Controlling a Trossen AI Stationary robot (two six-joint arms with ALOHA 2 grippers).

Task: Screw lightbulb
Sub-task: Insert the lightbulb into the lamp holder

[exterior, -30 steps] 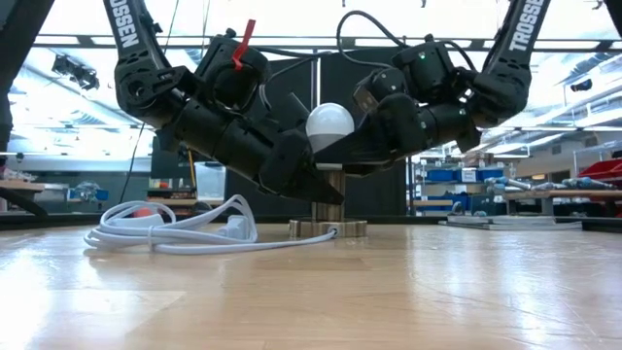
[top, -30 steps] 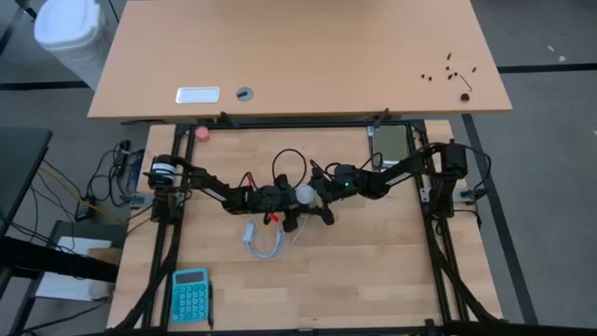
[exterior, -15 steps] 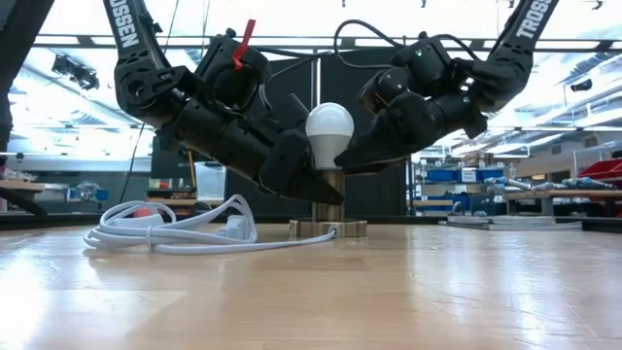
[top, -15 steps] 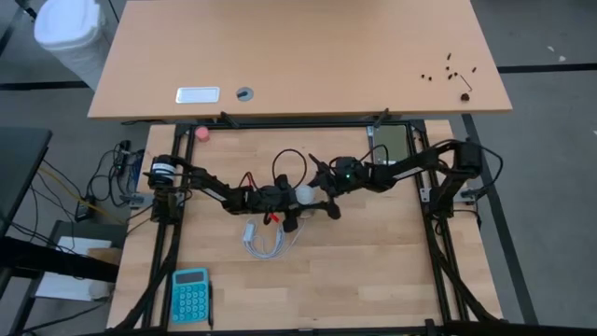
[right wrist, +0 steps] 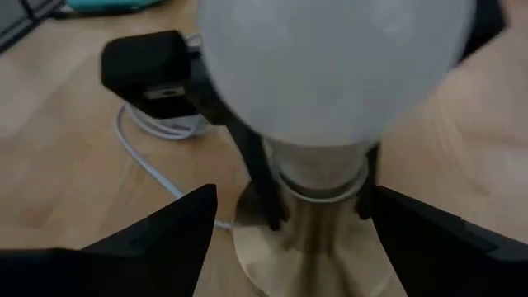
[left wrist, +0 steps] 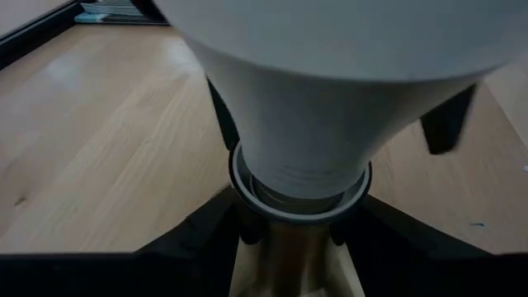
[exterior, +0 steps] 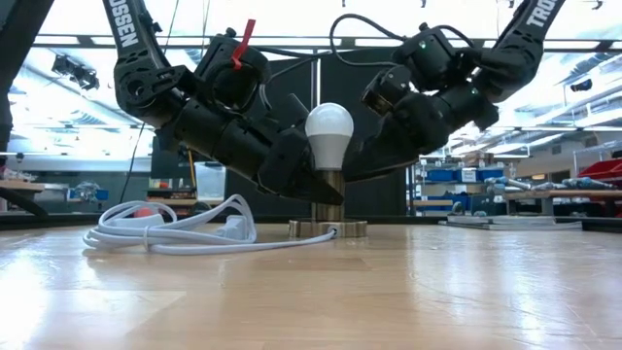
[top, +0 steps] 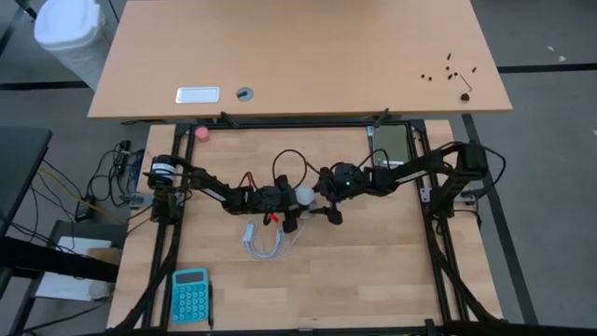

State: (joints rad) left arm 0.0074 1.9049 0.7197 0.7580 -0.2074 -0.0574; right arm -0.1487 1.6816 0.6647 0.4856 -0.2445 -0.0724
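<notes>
The white lightbulb [exterior: 329, 126] stands upright in a brass socket stand [exterior: 328, 228] at the table's middle, its grey base in the socket's collar [left wrist: 297, 202]. My left gripper [exterior: 313, 191] reaches in from the table's left and is shut on the socket's stem below the bulb. My right gripper [exterior: 358, 167] slants down from the table's right. It is open, with its wide-spread fingers [right wrist: 177, 223] on either side of the bulb's neck and the socket. My left gripper pinches the socket's brass stem [left wrist: 289, 264] between its two fingers, just under the grey collar. The fingers slant down from the table's left and lie across the upright stem. The stand's round foot [exterior: 340, 229] rests on the table. My right gripper has its fingers beside the bulb's neck [right wrist: 322, 177]; I cannot tell whether they touch it.
The socket's white cord [top: 266, 241] lies coiled on the table, near and left of the stand. A teal calculator [top: 189, 294] is at the near left corner, a pink ball [top: 201, 133] at the far left, and a dark panel [top: 390, 142] at the far right.
My right gripper has raised its wrist and tipped further nose-down. Its fingertips have drawn back to the right and slightly down beside the bulb's neck, with the gap unchanged. The bulb, the socket and my left gripper have kept still.
</notes>
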